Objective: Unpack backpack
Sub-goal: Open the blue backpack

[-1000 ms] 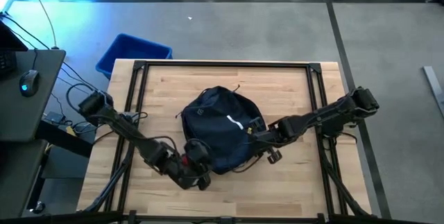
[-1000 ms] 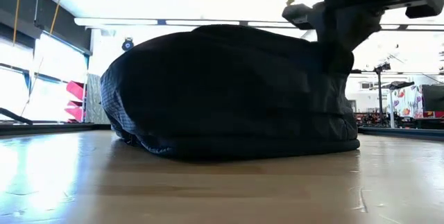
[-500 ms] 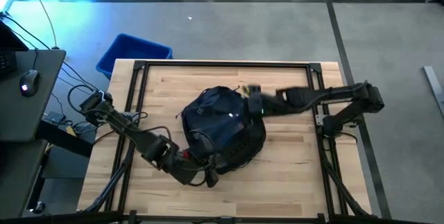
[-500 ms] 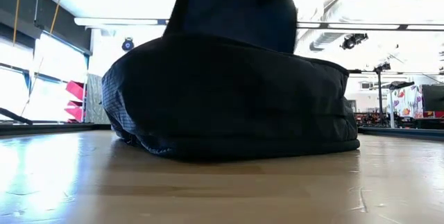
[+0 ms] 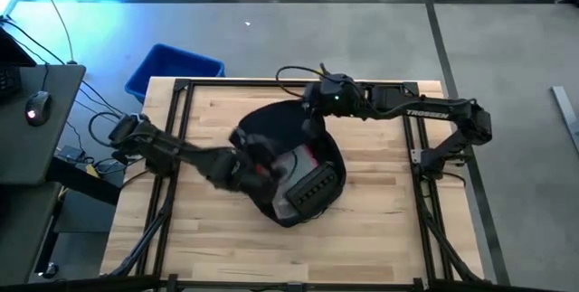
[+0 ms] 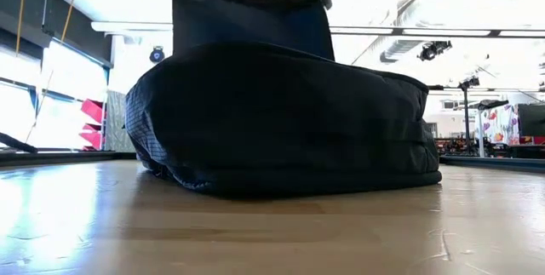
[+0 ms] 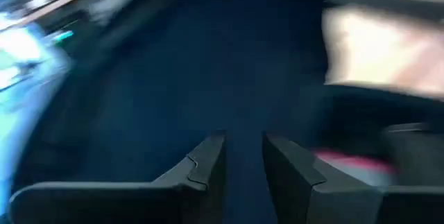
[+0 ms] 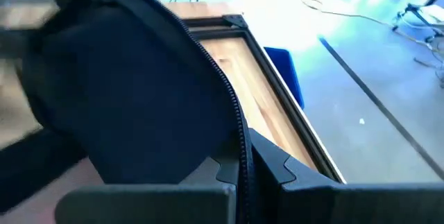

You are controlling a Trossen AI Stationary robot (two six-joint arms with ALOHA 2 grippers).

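The dark navy backpack (image 5: 291, 203) lies on its back in the middle of the wooden table, body flat on the wood (image 6: 281, 122). Its front flap (image 6: 251, 24) stands raised above the body. My left gripper (image 5: 256, 156) is at the flap's left end and my right gripper (image 5: 317, 116) at its far right end, only the right one shut on the flap. Inside the opened pack show something pink (image 5: 303, 158) and a dark ribbed object (image 5: 314, 186). My left gripper holds nothing; the flap's navy fabric (image 7: 243, 123) is beyond its two fingers (image 7: 208, 161), which stand a little apart. The flap is lifted off the body. My right gripper pinches the flap's zipper edge (image 8: 241, 137) between its two fingers (image 8: 274, 165), coming from the table's right and slanting down. The flap (image 8: 125, 92) hangs from that edge, lifted clear of the body.
A bright blue bin (image 5: 172, 68) stands on the floor beyond the table's far left corner. Black frame rails (image 5: 289, 82) run along the table's far and side edges. Bare wood lies on the near side (image 5: 362, 247) and left of the pack (image 5: 208, 116).
Both grippers have risen and gone toward the far edge, the right one swinging from the pack's right side to its far side. The flap has been drawn up and back off the body, which has stayed on the table, and the inside now shows.
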